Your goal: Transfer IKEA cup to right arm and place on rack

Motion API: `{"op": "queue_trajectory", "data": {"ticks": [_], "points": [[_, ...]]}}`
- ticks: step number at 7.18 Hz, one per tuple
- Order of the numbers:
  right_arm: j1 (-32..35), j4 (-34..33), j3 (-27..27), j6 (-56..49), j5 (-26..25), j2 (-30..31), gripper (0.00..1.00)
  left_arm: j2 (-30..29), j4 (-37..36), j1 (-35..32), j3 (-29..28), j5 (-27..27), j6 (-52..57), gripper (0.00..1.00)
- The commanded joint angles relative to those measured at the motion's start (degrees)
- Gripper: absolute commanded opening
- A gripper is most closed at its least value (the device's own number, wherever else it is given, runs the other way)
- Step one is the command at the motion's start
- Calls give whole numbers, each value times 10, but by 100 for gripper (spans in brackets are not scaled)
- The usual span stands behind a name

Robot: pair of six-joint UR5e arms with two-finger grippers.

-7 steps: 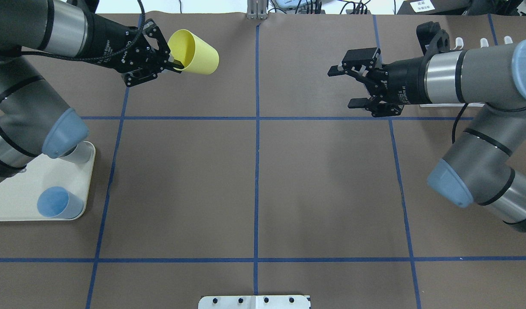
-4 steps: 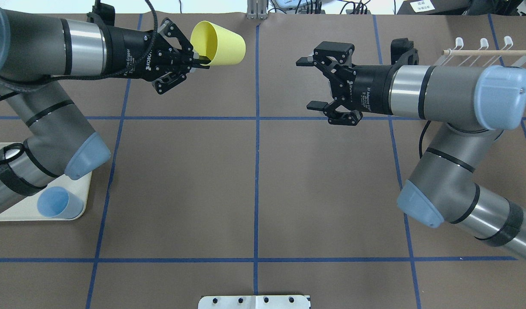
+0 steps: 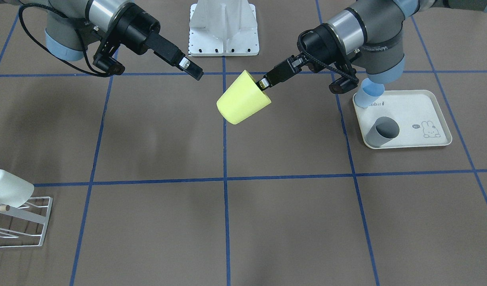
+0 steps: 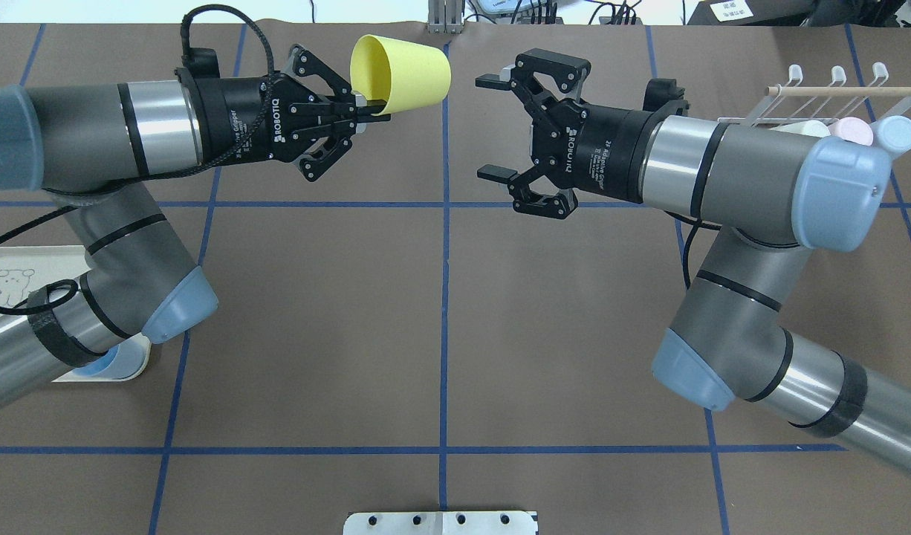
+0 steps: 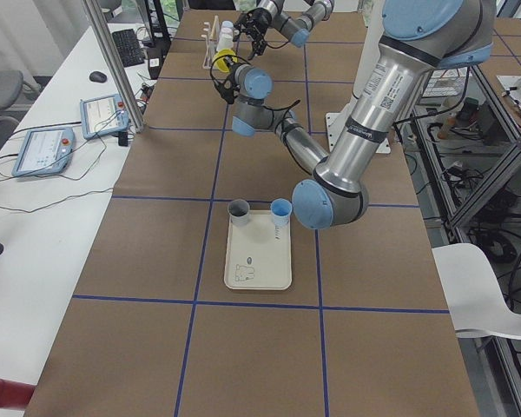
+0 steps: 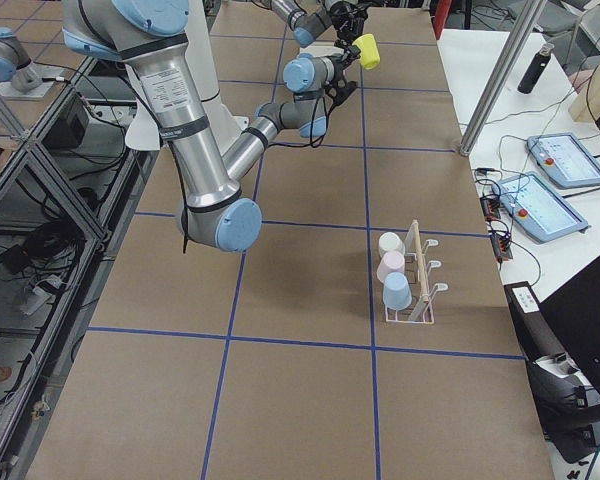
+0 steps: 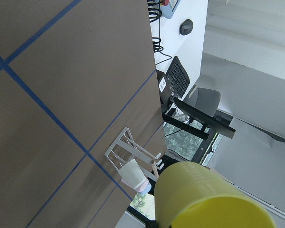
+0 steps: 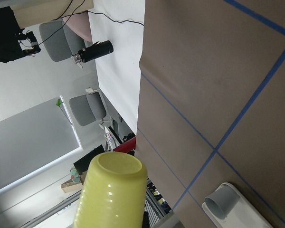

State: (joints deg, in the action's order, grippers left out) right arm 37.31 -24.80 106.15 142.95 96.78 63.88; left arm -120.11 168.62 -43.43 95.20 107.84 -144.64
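Yellow plastic tapered cup (image 4: 407, 70) hangs above the brown worktop (image 4: 441, 319), pinched by its rim in the left end effector (image 4: 370, 111); the right end effector (image 4: 491, 126) gapes wide just beside its base, apart.

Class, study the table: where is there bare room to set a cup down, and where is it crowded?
Free: the brown table, its middle squares between the tray and the rack. Crowded: the tray, holding a grey cup and a blue cup; the rack, hung with three cups; the gap between the yellow cup and the open right gripper.
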Motion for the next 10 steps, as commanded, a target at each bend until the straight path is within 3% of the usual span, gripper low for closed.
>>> {"op": "queue_trajectory", "data": {"ticks": [1,10], "points": [[-20,9,-3,12,-29,-5,99,0,26,3,-5,-1,-21,0],[-27,9,-8,21,-38,-6,98,-2,28,62,24,0,-28,0]]}}
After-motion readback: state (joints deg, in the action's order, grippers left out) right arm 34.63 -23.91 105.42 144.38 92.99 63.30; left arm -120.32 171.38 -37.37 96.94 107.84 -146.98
